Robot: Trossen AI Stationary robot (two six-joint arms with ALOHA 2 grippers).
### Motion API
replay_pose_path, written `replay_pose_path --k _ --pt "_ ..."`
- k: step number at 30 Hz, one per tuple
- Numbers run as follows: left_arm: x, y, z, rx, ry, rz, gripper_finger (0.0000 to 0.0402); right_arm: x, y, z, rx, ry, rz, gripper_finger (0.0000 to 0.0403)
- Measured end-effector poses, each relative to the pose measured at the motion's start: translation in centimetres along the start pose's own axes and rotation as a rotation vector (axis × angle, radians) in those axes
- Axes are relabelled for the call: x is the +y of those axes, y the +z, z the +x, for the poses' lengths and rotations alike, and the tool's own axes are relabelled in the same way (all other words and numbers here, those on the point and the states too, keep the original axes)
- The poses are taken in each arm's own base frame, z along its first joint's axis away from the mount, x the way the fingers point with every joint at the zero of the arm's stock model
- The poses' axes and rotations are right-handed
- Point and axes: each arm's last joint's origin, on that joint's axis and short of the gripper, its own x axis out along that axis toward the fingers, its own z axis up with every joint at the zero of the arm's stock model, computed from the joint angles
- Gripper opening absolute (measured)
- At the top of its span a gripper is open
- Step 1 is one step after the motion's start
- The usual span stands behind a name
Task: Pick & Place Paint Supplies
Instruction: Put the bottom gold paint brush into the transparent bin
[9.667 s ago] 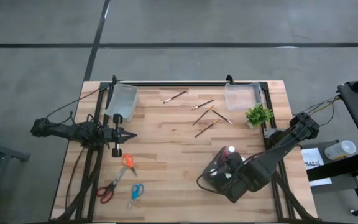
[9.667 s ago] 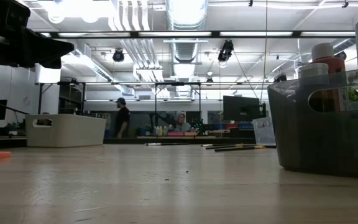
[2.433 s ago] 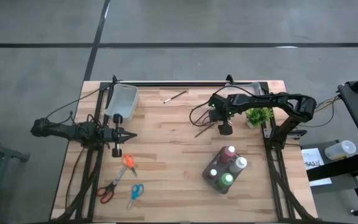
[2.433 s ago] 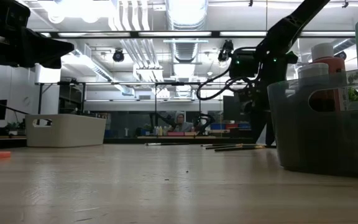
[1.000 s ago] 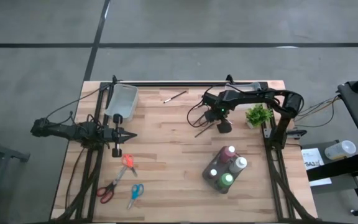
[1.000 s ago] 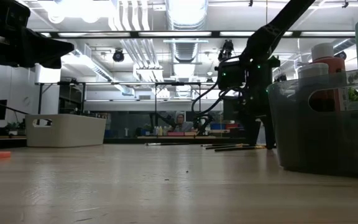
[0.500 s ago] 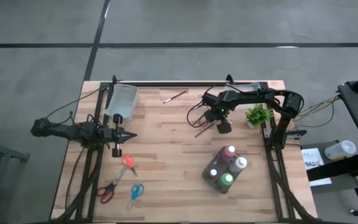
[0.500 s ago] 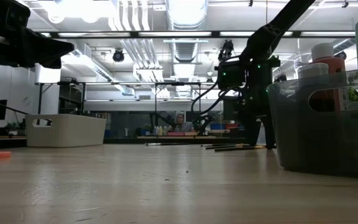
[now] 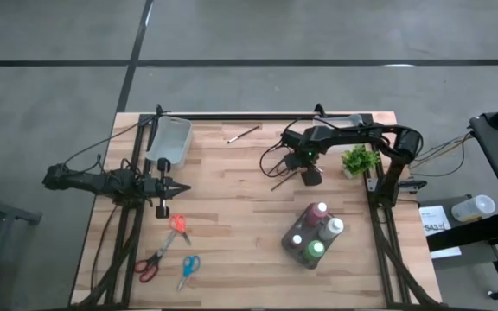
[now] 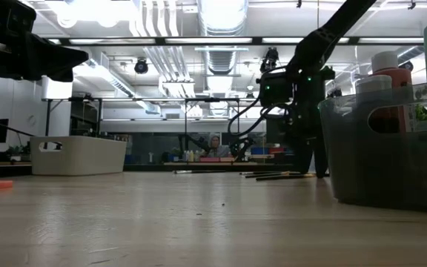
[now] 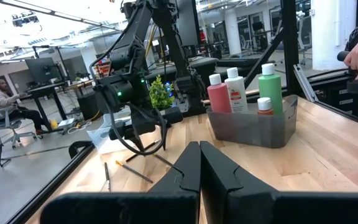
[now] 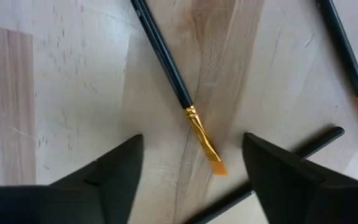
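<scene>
At the near edge of the bench (image 9: 232,259), toward its left, lie two pairs of scissors, one red-handled (image 9: 149,266) and one blue-handled (image 9: 187,267), with an orange tool (image 9: 178,224) just beyond them. Toward the near right stands a dark caddy (image 9: 299,249) holding the four paint bottles (image 9: 316,233), red, orange, green and white, upright with pale caps. Farther in on the left, the left gripper (image 9: 182,187) hangs over the bench with its jaws clenched together on nothing, well apart from everything else. Across from it, the right gripper (image 12: 191,163) points down at the loose paintbrushes (image 10: 280,176) in the middle-right of the bench; its jaws are released and straddle the orange bristle tip of one black-handled paintbrush (image 12: 166,59) lying flat on the wood, with two other brush handles close by, none of them gripped. A small potted plant (image 9: 359,160) sits just to the right of that gripper. Along the far edge rest a pale bin (image 9: 170,141) on the left, a single brush (image 9: 244,133) near the middle, and a clear tray (image 9: 356,118) mostly hidden under the right arm.
</scene>
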Motion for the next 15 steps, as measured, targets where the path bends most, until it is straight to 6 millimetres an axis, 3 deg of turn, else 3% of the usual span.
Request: replay_pose_path --k 5,15 --pt "0.00 0.00 0.00 0.000 0.000 0.000 0.0000 0.06 -0.08 0.19 -0.003 0.001 0.003 0.0194" --pt "0.00 0.00 0.00 0.000 0.000 0.000 0.0000 0.07 -0.10 0.30 -0.007 -0.001 0.037 0.0125"
